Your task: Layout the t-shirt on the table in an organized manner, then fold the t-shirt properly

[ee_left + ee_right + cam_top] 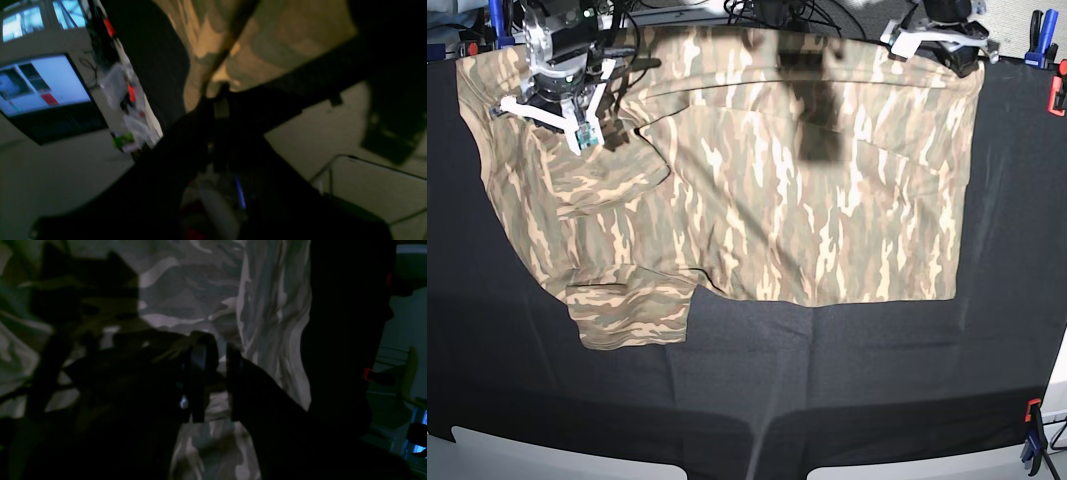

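Observation:
The camouflage t-shirt [777, 200] lies spread on the black table [827, 380], with a sleeve [632, 310] at the near left and a fold by its far left corner. My left gripper [937, 42] is at the shirt's far right corner. In the left wrist view this gripper [218, 96] is shut on the t-shirt's [283, 36] edge. My right gripper [577, 125] hovers over the far left part. In the right wrist view, the right gripper [218, 343] has its jaws a narrow gap apart, with the t-shirt [200, 283] showing behind them.
Red and blue clamps [1057, 95] hold the cloth at the right edge, and another clamp [1032, 415] sits at the near right corner. Cables run along the far edge. A lit monitor [43, 83] stands beyond the table [150, 50].

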Action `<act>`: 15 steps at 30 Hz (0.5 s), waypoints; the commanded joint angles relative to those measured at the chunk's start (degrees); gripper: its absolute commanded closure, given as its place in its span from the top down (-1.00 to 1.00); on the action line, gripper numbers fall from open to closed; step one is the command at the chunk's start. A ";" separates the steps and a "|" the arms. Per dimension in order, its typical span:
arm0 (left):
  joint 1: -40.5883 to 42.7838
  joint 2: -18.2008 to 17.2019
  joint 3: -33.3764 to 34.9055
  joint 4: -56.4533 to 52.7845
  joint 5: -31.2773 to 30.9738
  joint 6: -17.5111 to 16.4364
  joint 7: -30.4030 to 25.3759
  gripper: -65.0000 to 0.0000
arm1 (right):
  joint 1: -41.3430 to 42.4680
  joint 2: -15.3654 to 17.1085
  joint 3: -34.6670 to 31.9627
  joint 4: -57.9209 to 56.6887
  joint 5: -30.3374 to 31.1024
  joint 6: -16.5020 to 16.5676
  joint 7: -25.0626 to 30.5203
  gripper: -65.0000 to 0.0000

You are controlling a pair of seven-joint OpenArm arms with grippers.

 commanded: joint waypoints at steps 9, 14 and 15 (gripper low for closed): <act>0.50 2.99 -0.22 0.83 8.31 1.03 6.47 -0.22 | 0.00 0.59 0.28 1.18 -9.57 -0.28 1.29 -0.68; 0.50 3.69 -0.24 0.83 13.16 1.16 6.75 -0.21 | 0.00 0.59 0.28 1.18 -13.57 -0.50 1.40 -0.68; 0.50 3.61 -0.26 0.83 14.14 1.20 7.39 -0.21 | 0.00 0.59 0.28 1.18 -13.55 -0.50 1.44 -0.68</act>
